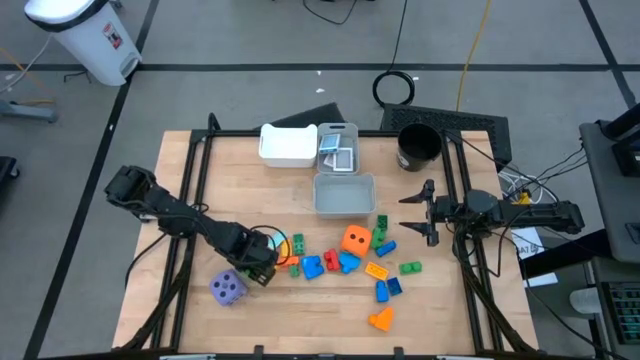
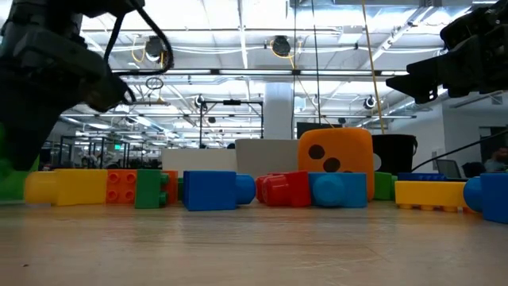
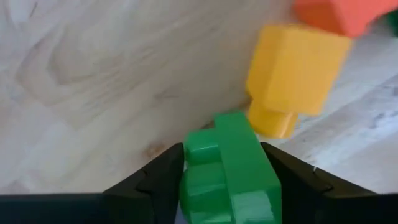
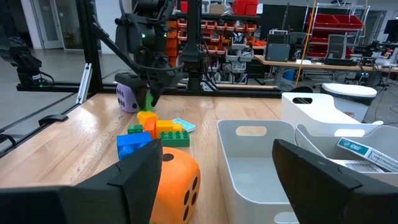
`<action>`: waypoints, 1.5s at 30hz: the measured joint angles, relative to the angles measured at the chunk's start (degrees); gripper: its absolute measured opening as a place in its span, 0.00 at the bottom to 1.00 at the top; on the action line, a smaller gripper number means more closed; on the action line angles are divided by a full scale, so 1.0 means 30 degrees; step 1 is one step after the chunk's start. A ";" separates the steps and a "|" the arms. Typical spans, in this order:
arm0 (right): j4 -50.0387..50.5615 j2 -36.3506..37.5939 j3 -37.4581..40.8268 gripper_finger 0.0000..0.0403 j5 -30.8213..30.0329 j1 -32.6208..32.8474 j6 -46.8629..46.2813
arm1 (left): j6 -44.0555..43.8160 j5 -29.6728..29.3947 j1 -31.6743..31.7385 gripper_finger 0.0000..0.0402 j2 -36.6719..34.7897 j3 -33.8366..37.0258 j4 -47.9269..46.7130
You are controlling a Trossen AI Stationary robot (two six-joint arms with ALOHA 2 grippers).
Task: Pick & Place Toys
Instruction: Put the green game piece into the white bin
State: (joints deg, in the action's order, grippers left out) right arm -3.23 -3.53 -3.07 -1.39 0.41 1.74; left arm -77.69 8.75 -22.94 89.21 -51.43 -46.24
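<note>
Left gripper (image 1: 268, 262) is down at the table's left-front, its 2 fingers (image 3: 152, 186) pinching a green block (image 3: 230, 171) between them; the block fills the gap and touches both. Just past it lies a yellow block (image 3: 292, 78) with an orange piece beyond, on bare wood. In the right wrist view the same gripper shows far off with the green block (image 4: 149, 99) at its tip, beside the purple die (image 1: 228, 287).

Right gripper (image 1: 425, 211) hangs over the table's right side, fingers spread wide, holding nothing, touching nothing. It sits near the orange die (image 1: 355, 240).

Wooden table (image 1: 200, 200) carries the rest of the toys in a loose cluster at centre-front: blue block (image 1: 312, 267), red, green, yellow and orange pieces, well apart from the purple die. At the back: a white bin (image 1: 288, 146), a grey bin (image 1: 344, 194) in front of it, a third bin holding white picture cards (image 1: 337, 152), and a black cup (image 1: 418, 146) to the right.

Room: grey floor with taped lines, white trash can (image 1: 85, 35), cables, shelving with red boxes (image 4: 245, 6), overhead lights.
</note>
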 joint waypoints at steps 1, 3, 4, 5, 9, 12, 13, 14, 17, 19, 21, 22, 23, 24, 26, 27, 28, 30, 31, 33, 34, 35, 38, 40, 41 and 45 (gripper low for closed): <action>0.0000 0.0000 0.0000 0.69 0.0000 0.0007 -0.0007 | 0.0252 -0.0159 0.0078 0.47 0.0000 -0.0171 -0.0013; -0.0005 0.0000 0.0000 0.69 -0.0004 0.0003 -0.0002 | 0.0725 -0.0635 0.0282 0.44 0.0000 -0.0579 -0.0038; -0.0003 0.0002 0.0002 0.69 0.0000 0.0003 0.0000 | 0.0929 -0.0893 0.0361 0.44 0.0000 -0.0850 -0.0036; -0.0003 0.0000 0.0002 0.69 0.0000 0.0000 0.0000 | 0.1195 -0.1146 0.0465 0.44 0.0000 -0.1131 -0.0051; -0.0004 0.0007 0.0000 0.69 -0.0003 0.0004 -0.0003 | 0.2510 -0.2174 0.0936 0.44 0.0000 -0.2414 -0.0099; 0.0000 0.0000 0.0000 0.69 0.0000 0.0000 -0.0007 | 0.3749 -0.3252 0.1440 0.44 0.0000 -0.3613 -0.0100; -0.0004 0.0001 0.0004 0.69 -0.0003 0.0003 -0.0003 | 0.4270 -0.3611 0.1618 0.45 0.0000 -0.4068 -0.0094; 0.0000 0.0001 0.0001 0.69 0.0000 0.0003 -0.0007 | 0.4829 -0.3965 0.1808 0.46 0.0000 -0.4550 -0.0085; 0.0000 0.0001 0.0000 0.69 0.0000 0.0006 -0.0002 | 0.6859 -0.4966 0.2565 0.49 0.0000 -0.6001 -0.0057; -0.0007 0.0002 0.0000 0.69 0.0000 0.0002 0.0000 | 0.8268 -0.5843 0.3241 0.48 0.0000 -0.6998 -0.0008; 0.0000 0.0000 0.0000 0.69 0.0000 0.0000 0.0000 | 0.9511 -0.7038 0.4045 0.45 0.0000 -0.7973 0.0017; 0.0000 0.0000 0.0000 0.69 0.0000 0.0006 0.0000 | 1.0078 -0.7617 0.4450 0.44 0.0000 -0.8458 0.0017; 0.0000 0.0007 0.0000 0.69 0.0000 0.0005 0.0000 | 1.0665 -0.8173 0.4883 0.44 0.0000 -0.8889 0.0015; -0.0001 0.0006 0.0003 0.69 0.0000 0.0003 0.0000 | 1.1254 -0.8612 0.5359 0.44 0.0000 -0.9286 0.0018; 0.0000 0.0007 0.0000 0.69 0.0000 0.0000 -0.0007 | 1.2448 -0.9424 0.6373 0.44 0.0000 -0.9943 0.0029; -0.0007 0.0000 0.0002 0.69 0.0000 0.0007 0.0000 | 1.2991 -0.9869 0.6937 0.44 0.0000 -1.0187 0.0024; 0.0000 0.0003 0.0001 0.69 0.0000 0.0006 -0.0003 | 1.3476 -1.0326 0.7517 0.45 0.0000 -1.0361 0.0033; 0.0000 0.0000 0.0007 0.69 0.0000 0.0006 -0.0006 | 1.4268 -1.1044 0.8713 0.47 0.0000 -1.0503 0.0022; -0.0007 0.0007 0.0007 0.69 0.0000 0.0000 0.0000 | 1.4586 -1.1262 0.9382 0.48 0.0000 -1.0503 -0.0005; -0.0007 0.0007 0.0007 0.69 0.0000 0.0007 0.0000 | 1.5060 -1.1377 1.0788 0.48 0.0007 -1.0454 -0.0141; -0.0006 0.0000 0.0000 0.69 0.0000 0.0000 0.0000 | 1.5243 -1.1357 1.1544 0.48 0.0007 -1.0298 0.0002; 0.0000 0.0000 0.0003 0.69 0.0000 0.0007 0.0000 | 1.5261 -1.1291 1.2362 0.47 0.0007 -1.0104 0.0134; -0.0005 0.0000 0.0000 0.69 0.0000 0.0001 0.0000 | 1.5065 -1.0738 1.4696 0.44 0.0015 -0.9248 0.0717; -0.0003 0.0003 0.0003 0.69 0.0000 0.0007 -0.0004 | 1.4807 -1.0181 1.6113 0.44 0.0015 -0.8578 0.1166; -0.0007 0.0005 0.0002 0.69 0.0000 0.0007 0.0000 | 1.4796 -0.9819 1.6749 0.44 0.0015 -0.8187 0.1554; -0.0007 0.0000 0.0007 0.69 0.0000 0.0007 0.0000 | 1.4730 -0.7982 1.8597 0.48 0.0016 -0.6269 0.3493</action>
State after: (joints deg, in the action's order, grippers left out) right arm -3.24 -3.53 -3.05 -1.39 0.43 1.74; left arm -33.50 -15.20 32.85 89.26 -70.23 -35.76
